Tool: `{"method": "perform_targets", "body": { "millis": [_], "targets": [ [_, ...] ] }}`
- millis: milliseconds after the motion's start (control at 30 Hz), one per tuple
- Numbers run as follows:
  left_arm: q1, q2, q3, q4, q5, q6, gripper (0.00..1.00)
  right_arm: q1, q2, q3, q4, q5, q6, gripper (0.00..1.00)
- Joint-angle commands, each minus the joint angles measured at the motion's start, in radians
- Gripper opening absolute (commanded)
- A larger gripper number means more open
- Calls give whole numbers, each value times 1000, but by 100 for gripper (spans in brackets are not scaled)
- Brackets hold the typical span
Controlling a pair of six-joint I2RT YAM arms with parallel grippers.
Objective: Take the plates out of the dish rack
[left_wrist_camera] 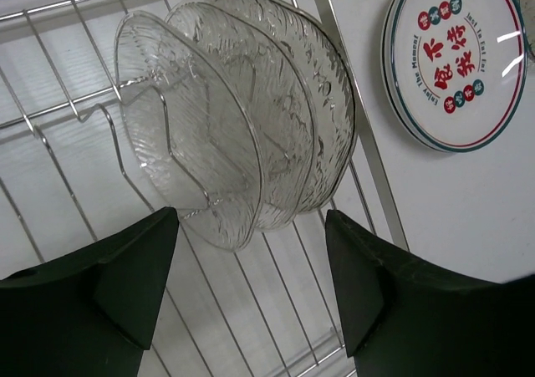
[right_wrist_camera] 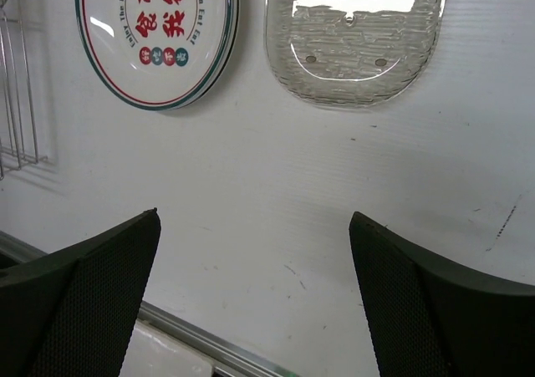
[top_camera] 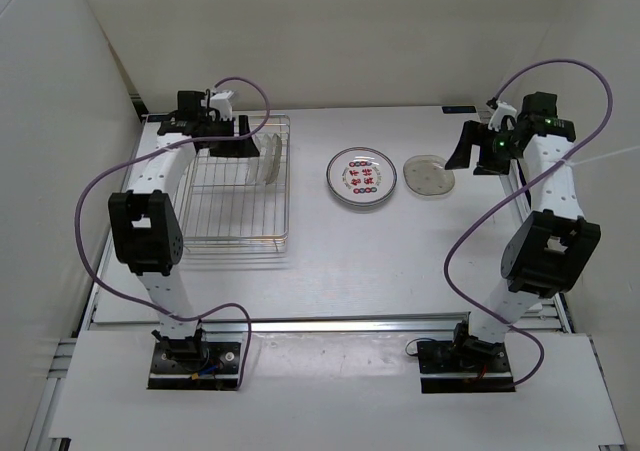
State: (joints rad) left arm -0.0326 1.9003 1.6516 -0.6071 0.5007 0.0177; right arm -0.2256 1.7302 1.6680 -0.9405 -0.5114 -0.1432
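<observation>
Table (top_camera: 330, 261): white and flat. Both arms are bolted at its near edge.
Rack (top_camera: 225, 206): a silver wire basket on the left part of the table. It is much bigger than any plate.
Left arm (top_camera: 150, 231): it bends up and over the far end of the rack.
Right arm (top_camera: 548, 241): it reaches up along the right side of the table.
White plate (top_camera: 361, 178): it lies flat on the table, to the right of the rack and not touching it. It has a green rim and red marks in the middle.
Three glass plates (left_wrist_camera: 242, 118): they stand on edge in the far right corner of the rack. They sit close together, one behind the other, between thin wire dividers.
Lone glass plate (top_camera: 429, 176): it lies flat on the table just right of the white plate, with a small gap between them.
Left gripper (left_wrist_camera: 249, 260): its fingers are spread wide with nothing between them. It is over the rack, close to the three glass plates.
Right gripper (right_wrist_camera: 253, 252): its fingers are spread wide and hold nothing. It is over bare table, near the lone glass plate.
</observation>
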Motion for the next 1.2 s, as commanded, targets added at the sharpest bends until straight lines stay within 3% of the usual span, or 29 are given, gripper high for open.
{"method": "perform_targets", "body": {
  "millis": [0,167,200,267,300,367,500,700,933,1167],
  "targets": [
    [-1,14,62,33,71,-13,81,2,-41,-8,-6,-38,-15,96],
    [-20,51,83,23,62,-13,73,2,-50,-30,-6,-58,-15,96],
    [-20,51,83,23,62,-13,65,2,-50,-30,-6,-58,-15,95],
    [-20,63,92,23,62,-13,65,2,-60,-30,-6,-67,-15,95],
    [-20,74,93,23,62,-22,59,2,-60,-30,-6,-67,-15,95],
    [-29,89,102,23,62,-22,56,2,-69,-39,-6,-76,-15,95],
    [-50,112,111,23,62,-22,34,2,-69,-39,-6,-76,-15,95],
    [-61,103,100,23,41,-22,32,2,-69,-59,-6,-87,-15,95],
    [-61,77,102,14,32,-22,11,2,-78,-68,3,-87,-15,95],
    [-52,0,122,4,32,-44,11,11,-78,-68,3,-96,-15,95]
  ]
}}
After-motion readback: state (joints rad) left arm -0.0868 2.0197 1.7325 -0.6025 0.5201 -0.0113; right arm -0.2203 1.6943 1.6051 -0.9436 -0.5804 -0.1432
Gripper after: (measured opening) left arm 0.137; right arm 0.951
